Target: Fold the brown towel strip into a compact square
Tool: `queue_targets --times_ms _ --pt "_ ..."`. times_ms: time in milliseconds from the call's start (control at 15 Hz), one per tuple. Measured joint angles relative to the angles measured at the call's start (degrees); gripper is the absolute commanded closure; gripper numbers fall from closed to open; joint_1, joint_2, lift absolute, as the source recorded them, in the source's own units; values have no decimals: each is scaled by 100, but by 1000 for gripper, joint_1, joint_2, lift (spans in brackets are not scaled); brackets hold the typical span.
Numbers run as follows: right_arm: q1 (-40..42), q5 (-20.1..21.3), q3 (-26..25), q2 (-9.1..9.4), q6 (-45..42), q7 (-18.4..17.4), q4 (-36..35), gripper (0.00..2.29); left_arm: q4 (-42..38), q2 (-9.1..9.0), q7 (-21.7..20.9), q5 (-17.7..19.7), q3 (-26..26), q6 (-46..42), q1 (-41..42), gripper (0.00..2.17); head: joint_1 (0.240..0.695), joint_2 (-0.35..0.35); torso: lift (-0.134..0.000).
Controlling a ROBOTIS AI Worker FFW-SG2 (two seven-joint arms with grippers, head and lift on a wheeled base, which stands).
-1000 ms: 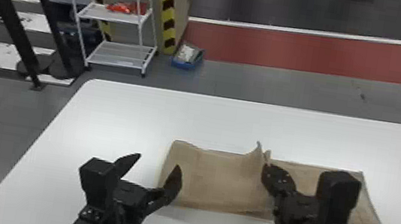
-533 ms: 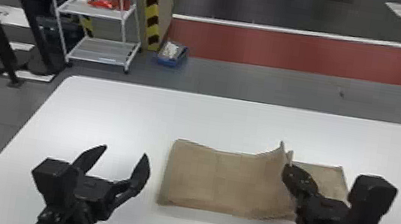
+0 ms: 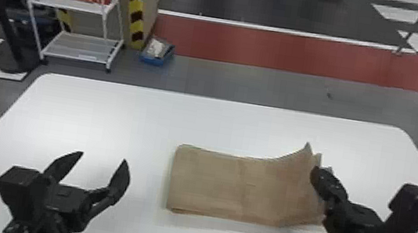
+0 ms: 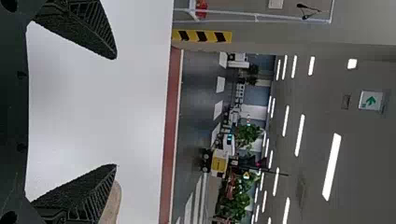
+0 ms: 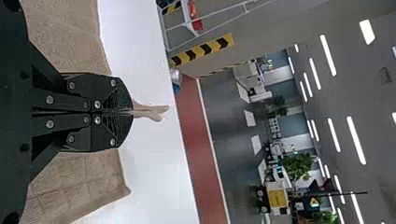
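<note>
My left gripper (image 3: 102,165) stands open above the bare table, left of the towel; in the left wrist view my left gripper (image 4: 114,112) has nothing between its spread fingers. The brown towel (image 3: 217,184) lies folded in layers, its right part lifted and peaked. At that raised end is my right gripper (image 3: 316,175). In the right wrist view my right gripper (image 5: 132,111) is shut on the brown towel (image 5: 65,32), a pinched bit poking out past the fingertips. More towel lies flat on the other side of the fingers.
The white table (image 3: 121,113) has its far edge beyond the towel. Past it on the floor stand a white shelf rack (image 3: 80,47) and a blue bin (image 3: 156,53), with striped posts beside the rack.
My right gripper has moved right, drawing the pinched towel part that way over the flat right section. The left gripper has moved left, away from the towel, staying open. The head view has shifted.
</note>
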Motion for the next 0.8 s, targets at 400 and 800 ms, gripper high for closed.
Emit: queue_targets --times_ms 400,800 --pt "-104 -479 -736 -2 527 77 -357 46 -38 15 1 -6 -12 29 60 43 695 -78 -122" --pt "-212 -390 -1068 -21 1160 143 -75 80 -16 20 -8 -31 -111 47 76 43 695 -127 -122"
